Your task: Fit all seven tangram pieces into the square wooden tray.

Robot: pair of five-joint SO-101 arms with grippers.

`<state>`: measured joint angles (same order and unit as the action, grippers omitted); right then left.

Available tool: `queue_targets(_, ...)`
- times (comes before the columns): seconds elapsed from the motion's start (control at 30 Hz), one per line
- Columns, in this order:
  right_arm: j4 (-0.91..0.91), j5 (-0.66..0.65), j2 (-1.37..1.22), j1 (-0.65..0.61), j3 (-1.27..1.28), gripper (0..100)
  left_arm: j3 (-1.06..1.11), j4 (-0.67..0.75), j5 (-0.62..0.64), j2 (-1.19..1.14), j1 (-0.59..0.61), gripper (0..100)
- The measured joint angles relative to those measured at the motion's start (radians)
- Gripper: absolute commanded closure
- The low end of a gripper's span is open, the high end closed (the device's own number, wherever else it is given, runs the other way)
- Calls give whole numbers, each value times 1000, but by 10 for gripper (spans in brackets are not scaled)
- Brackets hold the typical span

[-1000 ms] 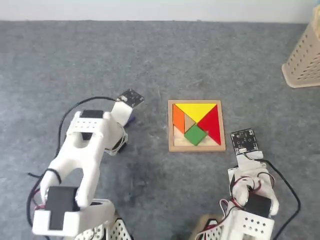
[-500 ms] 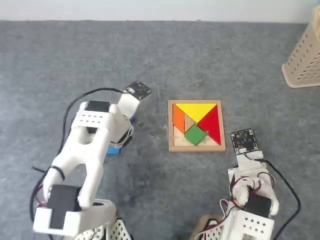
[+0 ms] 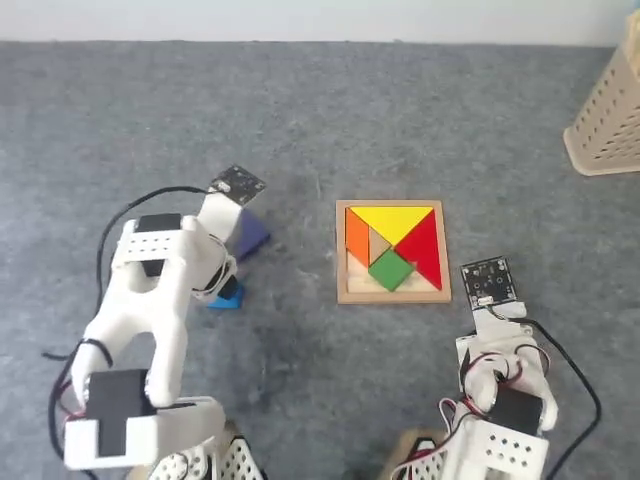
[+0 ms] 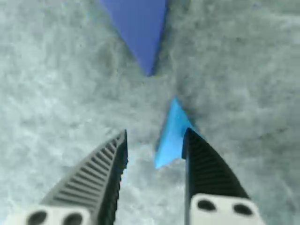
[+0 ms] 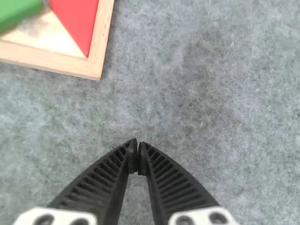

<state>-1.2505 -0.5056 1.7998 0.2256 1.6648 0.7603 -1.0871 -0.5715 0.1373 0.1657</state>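
- I record the grey surface [image 3: 300, 120] carrying the tray [image 3: 392, 294], which holds a yellow piece [image 3: 392, 220], red piece [image 3: 425, 250], orange piece [image 3: 356, 240] and green piece [image 3: 391, 268].
- Left claw [image 4: 155, 133]: released, jaws spread, well apart from the tray.
- Right claw [image 5: 137, 143]: clenched on nothing, near the tray's corner.
- Dark blue piece [image 3: 250, 235]: on the surface outside the tray, near the left claw.
- Light blue piece [image 4: 171, 136]: against one left finger, ungripped.

grey carpet [image 3: 300, 120], perforated beige bin [image 3: 610, 110]
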Motion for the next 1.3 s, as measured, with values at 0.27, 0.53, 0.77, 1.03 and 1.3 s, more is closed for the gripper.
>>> queue_targets(0.27,0,0,0,0,0,991,120,97,-5,0,-17,815)
queue_targets(0.53,0,0,0,0,0,991,160,133,-5,9,-23,862)
queue_targets(0.77,0,0,0,0,0,991,149,80,-3,5,-35,939)
queue_targets(1.03,0,0,0,0,0,991,17,-97,8,2,-38,980)
queue_targets(1.3,0,0,0,0,0,991,-60,-175,141,2,-265,986)
